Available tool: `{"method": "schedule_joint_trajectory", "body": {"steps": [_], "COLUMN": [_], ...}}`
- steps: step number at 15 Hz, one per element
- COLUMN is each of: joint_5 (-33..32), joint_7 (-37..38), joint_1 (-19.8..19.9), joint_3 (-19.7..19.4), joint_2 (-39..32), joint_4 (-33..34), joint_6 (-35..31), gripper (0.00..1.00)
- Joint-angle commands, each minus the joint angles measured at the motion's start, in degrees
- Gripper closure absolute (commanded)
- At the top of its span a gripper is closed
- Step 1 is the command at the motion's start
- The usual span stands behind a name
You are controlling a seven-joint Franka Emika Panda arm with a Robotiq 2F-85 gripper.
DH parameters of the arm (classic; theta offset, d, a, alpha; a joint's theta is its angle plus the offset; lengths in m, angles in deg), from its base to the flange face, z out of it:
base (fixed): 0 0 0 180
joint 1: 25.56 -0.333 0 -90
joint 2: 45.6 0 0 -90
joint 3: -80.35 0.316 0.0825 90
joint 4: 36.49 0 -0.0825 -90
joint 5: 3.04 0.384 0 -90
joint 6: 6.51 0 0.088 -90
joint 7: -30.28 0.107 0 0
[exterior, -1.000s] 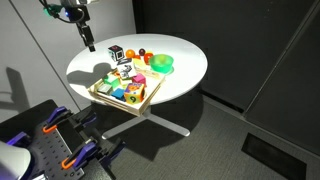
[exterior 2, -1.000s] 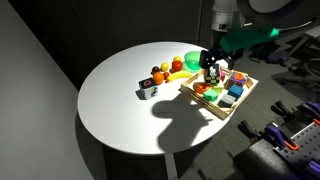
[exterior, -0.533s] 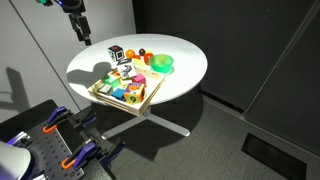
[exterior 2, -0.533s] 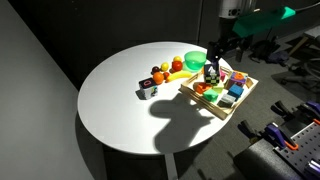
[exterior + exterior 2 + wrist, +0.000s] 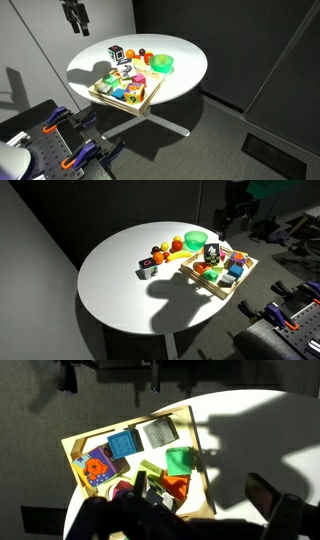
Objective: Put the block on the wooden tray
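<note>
The block is a small white cube with dark marks. It rests on other pieces at the far end of the wooden tray, and it also shows in an exterior view and in the wrist view. The tray is light wood and holds several coloured blocks. My gripper hangs high above the table, well clear of the block, open and empty. In the wrist view its dark fingers frame the tray's right edge.
A black cube with white spots sits on the round white table. A green bowl and small orange and red items stand beside the tray. Blue and orange clamps lie below the table.
My gripper has risen straight up from well above the tray to high above the table. The block stays put on the tray.
</note>
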Motion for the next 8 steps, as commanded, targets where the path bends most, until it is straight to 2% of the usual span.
{"method": "schedule_joint_trajectory", "body": {"steps": [1,8], "joint_5": [0.82,0.38], "joint_7": [-2.48,-0.93], "joint_1": [1.43,1.84], "joint_3": [1.14,1.97], "joint_2": [3.01,3.28], "joint_4": [-0.01,0.05], "joint_6": [1.11,0.07], "gripper": [0.00,0.00]}}
